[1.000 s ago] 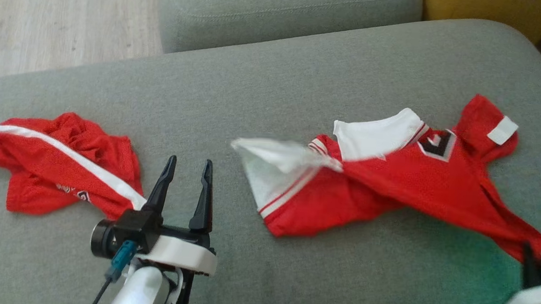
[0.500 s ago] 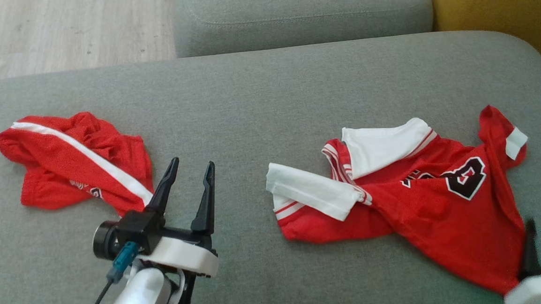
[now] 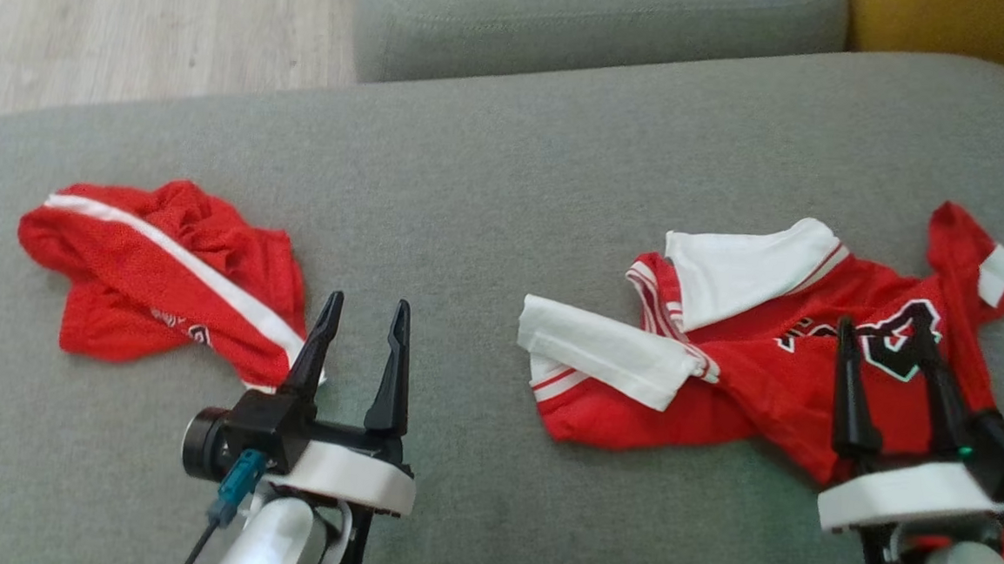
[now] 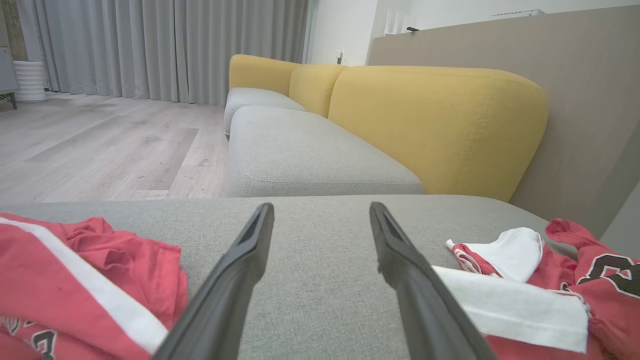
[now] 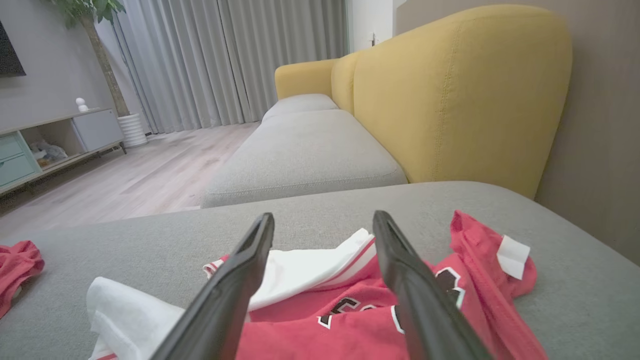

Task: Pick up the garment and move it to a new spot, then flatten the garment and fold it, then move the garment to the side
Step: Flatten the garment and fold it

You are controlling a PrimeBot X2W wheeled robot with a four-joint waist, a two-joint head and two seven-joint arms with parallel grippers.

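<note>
A red jersey (image 3: 765, 394) with white sleeves and black lettering is being left lying rumpled on the right-hand part of the grey seat cushion (image 3: 509, 169). One white sleeve is being turned toward the cushion's middle, and a small white tag is being shown at the end nearest the cushion's right edge.

The right gripper (image 3: 885, 325) is being held over the near right part of the cushion, above the jersey's lettered chest. Its two dark fingers are being kept wide apart and nothing is being pinched between them. In the right wrist view the same spread is being shown over the red cloth, though whether the fingertips are touching it cannot be told.

The left gripper (image 3: 368, 302) is being held over the near middle of the cushion. It too is being kept wide and empty, and bare grey fabric is being framed between its fingers in the left wrist view.

A second red garment (image 3: 162, 287) with a white stripe is being left bunched on the left part of the cushion, with its near corner lying just beside the left gripper's left finger.

Beyond the cushion's far edge, another grey seat (image 3: 587, 26) and a wooden floor (image 3: 134, 24) are being shown. A yellow backrest (image 4: 435, 125) is being seen past the cushion's far right corner.
</note>
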